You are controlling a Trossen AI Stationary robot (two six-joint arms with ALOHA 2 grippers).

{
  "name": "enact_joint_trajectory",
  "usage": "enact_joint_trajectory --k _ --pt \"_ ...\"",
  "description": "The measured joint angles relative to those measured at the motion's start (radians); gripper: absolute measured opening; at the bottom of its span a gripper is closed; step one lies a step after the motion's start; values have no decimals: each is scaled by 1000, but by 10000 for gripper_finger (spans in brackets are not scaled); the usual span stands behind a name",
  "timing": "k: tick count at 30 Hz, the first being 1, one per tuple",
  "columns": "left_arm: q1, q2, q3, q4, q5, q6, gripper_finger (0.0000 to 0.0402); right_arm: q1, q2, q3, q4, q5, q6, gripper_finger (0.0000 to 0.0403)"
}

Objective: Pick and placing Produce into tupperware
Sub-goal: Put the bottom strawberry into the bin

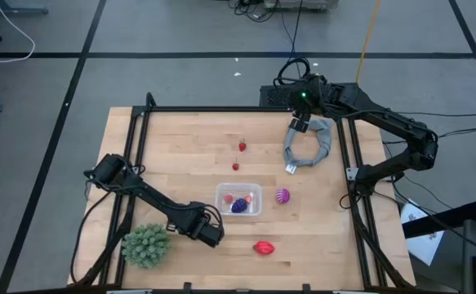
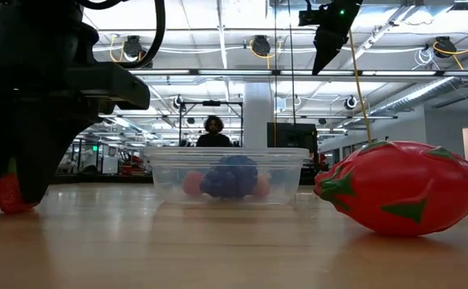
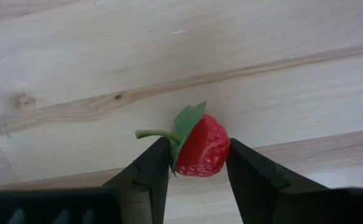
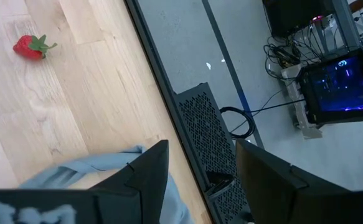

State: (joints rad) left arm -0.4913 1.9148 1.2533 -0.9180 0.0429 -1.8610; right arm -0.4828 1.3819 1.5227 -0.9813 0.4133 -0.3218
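My left gripper stands near the table's front left, pointing down, shut on a small red strawberry that also shows in the low view. The clear tupperware stands mid-table and holds a dark purple fruit and small pinkish pieces. A magenta fruit, a red oval fruit and two tiny red berries lie on the wood. My right gripper hangs open, high over the far right corner, above the grey cloth ring. My left gripper pinches the strawberry between its two fingers, one at the leafy stem end and one on the red body's opposite side. The fingers come from above, pointing down. The strawberry's underside lies on the table.
A big green spiky ball sits at the front left, close beside my left arm. A black frame borders the table. Bare wood lies between the tupperware and the table's front edge.
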Motion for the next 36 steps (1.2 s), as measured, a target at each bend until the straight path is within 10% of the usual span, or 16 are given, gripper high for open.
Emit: enact_joint_trajectory --k 24,36 --pt "38 -277 1 -60 -36 68 145 0 0 0 4 0 0 177" --pt "188 -276 105 -137 -18 358 145 0 0 0 4 0 11 177"
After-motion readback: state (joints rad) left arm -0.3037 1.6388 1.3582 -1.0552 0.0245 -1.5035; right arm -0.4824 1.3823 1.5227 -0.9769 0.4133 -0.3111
